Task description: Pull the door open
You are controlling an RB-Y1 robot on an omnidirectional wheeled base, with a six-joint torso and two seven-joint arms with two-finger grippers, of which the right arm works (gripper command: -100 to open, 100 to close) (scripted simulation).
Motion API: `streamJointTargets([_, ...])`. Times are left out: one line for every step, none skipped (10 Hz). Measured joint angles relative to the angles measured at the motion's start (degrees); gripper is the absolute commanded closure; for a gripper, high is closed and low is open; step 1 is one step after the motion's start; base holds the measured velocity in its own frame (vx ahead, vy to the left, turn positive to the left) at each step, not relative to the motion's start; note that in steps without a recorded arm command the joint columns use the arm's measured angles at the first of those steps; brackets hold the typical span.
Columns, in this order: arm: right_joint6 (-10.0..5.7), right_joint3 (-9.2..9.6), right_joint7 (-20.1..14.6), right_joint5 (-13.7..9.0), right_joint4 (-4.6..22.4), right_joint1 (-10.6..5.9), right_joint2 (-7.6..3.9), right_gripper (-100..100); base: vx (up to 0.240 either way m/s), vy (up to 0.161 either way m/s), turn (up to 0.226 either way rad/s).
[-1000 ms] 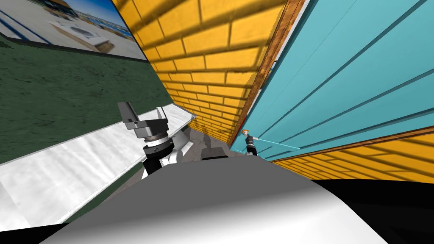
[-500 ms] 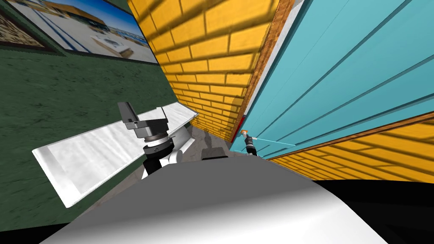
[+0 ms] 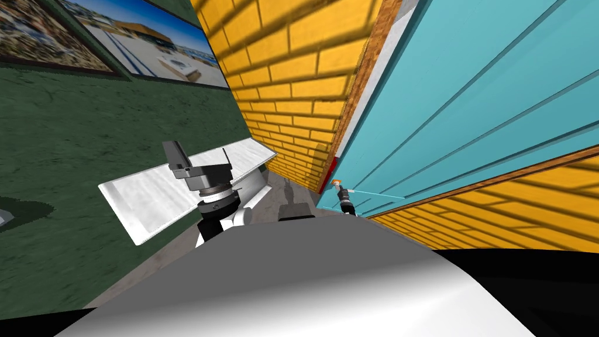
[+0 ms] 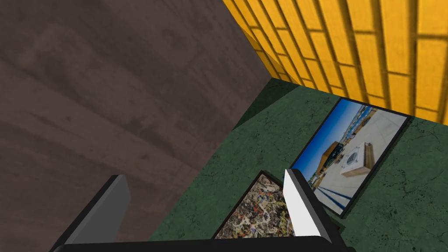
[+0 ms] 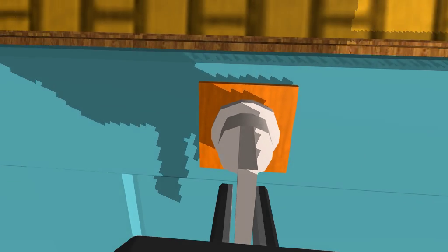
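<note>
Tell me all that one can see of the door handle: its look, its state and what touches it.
The door handle is a plain light grey lever with a round base, mounted on a square orange plate on the teal door. Its bar runs straight toward the right claw, whose two dark fingers press its sides.

This looks like the inside of a house, at a corner beside a doorway. A yellow brick wall [image 3: 292, 76] meets a dark green wall [image 3: 88, 146] that carries two framed pictures: a photograph [image 3: 146, 41] of a building under a blue sky and a speckled abstract painting [image 4: 258, 214]. A teal panelled door [image 3: 468, 99] sits in a wooden frame [image 3: 368, 70], with a grey handle [image 5: 245, 131] on an orange plate [image 5: 288, 131]. A long white slab [image 3: 158, 199] lies near the green wall, by a grey floor [image 3: 275, 190].
</note>
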Motion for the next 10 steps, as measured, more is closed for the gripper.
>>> streamJointTargets([-0.3,0.74,-0.78,0.39,-0.45,0.5,-0.43,100,-0.25,-0.033,0.13])
streamJointTargets([-0.62,1.38,-1.5,0.74,-0.65,0.85,-0.84,100,-0.245,-0.034,0.091])
streamJointTargets([-0.9,2.01,-2.13,1.1,-0.91,1.25,-1.19,100,-0.26,-0.039,0.088])
streamJointTargets([-1.23,2.6,-2.77,1.42,-1.04,1.54,-1.57,100,-0.117,-0.012,0.02])
streamJointTargets([-1.21,2.78,-2.91,1.51,-0.91,1.72,-1.48,100,-0.187,-0.037,0.143])
streamJointTargets([-1.61,3.28,-3.42,1.76,-1.25,2.36,-2.05,100,-0.271,-0.054,0.167])
streamJointTargets([-2.53,3.84,-4.26,2.03,-1.34,2.8,-2.69,100,-0.249,-0.037,0.113])
streamJointTargets([-3.58,4.44,-5.05,2.33,-1.04,3.14,-3.22,100,-0.234,-0.05,0.111])
streamJointTargets([-4.26,5.03,-5.67,2.64,-1.21,3.78,-3.62,100,-0.249,-0.056,0.123])
streamJointTargets([-4.79,5.76,-6.46,2.98,-1.65,4.54,-4.22,100,-0.197,-0.058,0.091])
